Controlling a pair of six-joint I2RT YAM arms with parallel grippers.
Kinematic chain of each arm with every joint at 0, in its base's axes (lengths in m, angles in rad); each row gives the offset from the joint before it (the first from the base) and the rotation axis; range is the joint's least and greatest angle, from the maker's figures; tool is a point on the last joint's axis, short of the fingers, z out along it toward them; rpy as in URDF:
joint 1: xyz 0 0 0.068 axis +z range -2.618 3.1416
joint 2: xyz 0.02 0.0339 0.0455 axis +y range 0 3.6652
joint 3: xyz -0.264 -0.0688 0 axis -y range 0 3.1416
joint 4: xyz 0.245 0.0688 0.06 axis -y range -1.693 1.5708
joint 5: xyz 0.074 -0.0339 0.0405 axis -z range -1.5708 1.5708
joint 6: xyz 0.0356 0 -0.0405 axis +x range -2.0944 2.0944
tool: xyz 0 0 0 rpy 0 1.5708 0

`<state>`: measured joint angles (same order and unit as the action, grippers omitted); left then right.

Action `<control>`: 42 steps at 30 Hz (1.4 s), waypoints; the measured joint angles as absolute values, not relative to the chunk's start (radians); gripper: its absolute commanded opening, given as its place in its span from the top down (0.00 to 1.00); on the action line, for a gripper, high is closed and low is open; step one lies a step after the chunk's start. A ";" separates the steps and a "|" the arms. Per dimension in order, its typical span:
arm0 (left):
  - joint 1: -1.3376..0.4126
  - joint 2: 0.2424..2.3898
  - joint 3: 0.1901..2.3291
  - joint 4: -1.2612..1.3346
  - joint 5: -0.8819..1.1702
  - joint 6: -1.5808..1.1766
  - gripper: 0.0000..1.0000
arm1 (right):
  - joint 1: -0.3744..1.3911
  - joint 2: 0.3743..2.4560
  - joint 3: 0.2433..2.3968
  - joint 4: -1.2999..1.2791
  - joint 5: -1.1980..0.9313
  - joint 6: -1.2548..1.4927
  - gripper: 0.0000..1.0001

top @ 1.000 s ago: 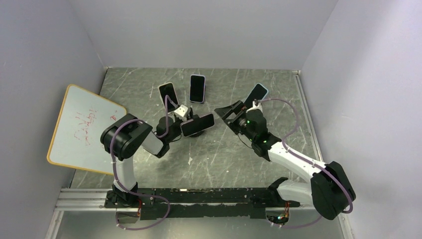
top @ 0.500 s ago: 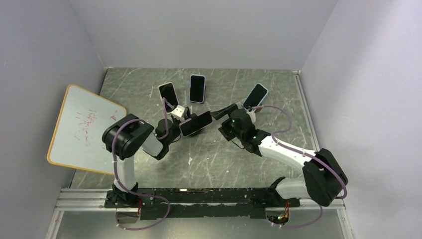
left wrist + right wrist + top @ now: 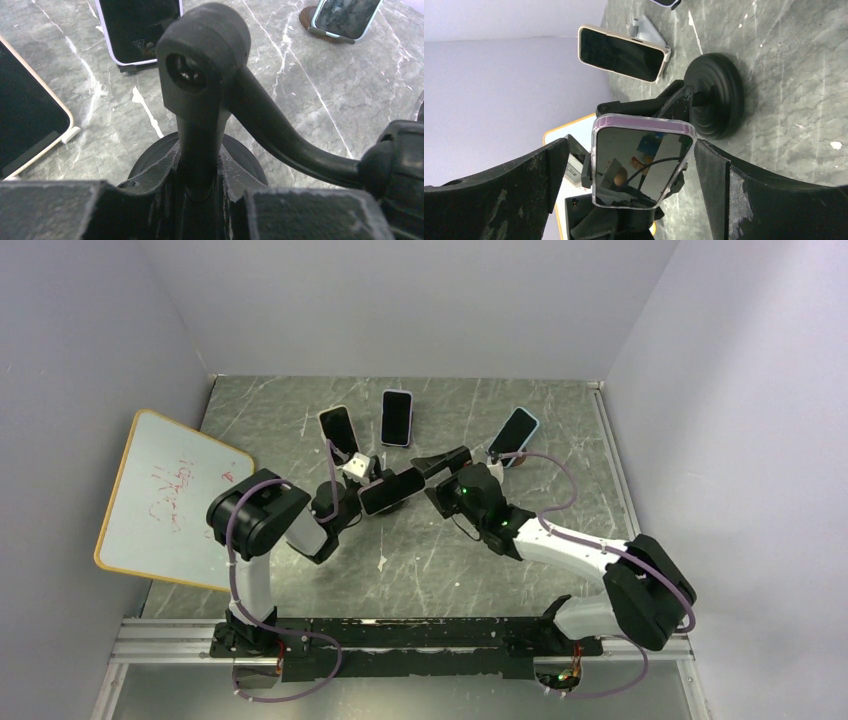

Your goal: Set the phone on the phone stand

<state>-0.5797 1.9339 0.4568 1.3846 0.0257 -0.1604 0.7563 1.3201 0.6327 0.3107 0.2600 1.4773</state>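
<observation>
Right gripper [image 3: 425, 480] swung left, now straddling lilac-cased black phone [image 3: 639, 167].
Jaws wide beside both phone edges, contact unclear; phone atop black round-based phone stand [image 3: 719, 95], its stem clenched by left gripper [image 3: 200, 187].

Left arm [image 3: 262, 520]: elbow bulked up over its base, forearm angled forward and to the right, running low toward mid-surface. Left fingers [image 3: 75, 210] closed on the stem of the phone stand [image 3: 200, 115], gripping it low down, one pad to each side.

Right arm [image 3: 575, 548]: long white link stretched low from the near right corner, forward and to the left. Wrist near the centre, a green light showing on it. Right fingers [image 3: 494, 195] spread wide, one to each side of the phone [image 3: 639, 165], a gap visible on both sides.

Both wrists close together at mid-surface, facing each other.
</observation>
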 measured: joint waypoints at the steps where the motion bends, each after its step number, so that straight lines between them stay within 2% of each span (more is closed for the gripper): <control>1: -0.580 1.935 0.457 1.386 0.026 -0.160 0.95 | 0.759 1.320 0.632 0.315 0.262 1.478 0.00; 15: -0.581 1.936 0.457 1.387 0.024 -0.155 0.95 | 0.772 1.438 0.652 0.385 0.251 1.508 0.00; 18: -0.581 1.936 0.457 1.387 0.024 -0.155 0.95 | 0.774 1.448 0.655 0.393 0.251 1.507 0.11; 22: -0.581 1.936 0.457 1.386 0.025 -0.154 0.95 | 0.774 1.452 0.660 0.400 0.254 1.501 0.39; 25: -0.581 1.936 0.457 1.386 0.025 -0.155 0.95 | 0.775 1.452 0.660 0.400 0.260 1.490 0.49; 31: -0.581 1.936 0.460 1.385 0.034 -0.157 0.95 | 0.776 1.452 0.696 0.376 0.276 1.395 0.48; 42: -0.565 1.932 0.464 1.375 0.064 -0.172 0.95 | 0.772 1.512 0.824 0.410 0.218 0.897 0.55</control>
<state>-0.5648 1.9316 0.4644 1.3754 0.0639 -0.1719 0.7719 1.5124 0.8238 0.4095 0.2184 0.8967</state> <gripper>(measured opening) 0.257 0.768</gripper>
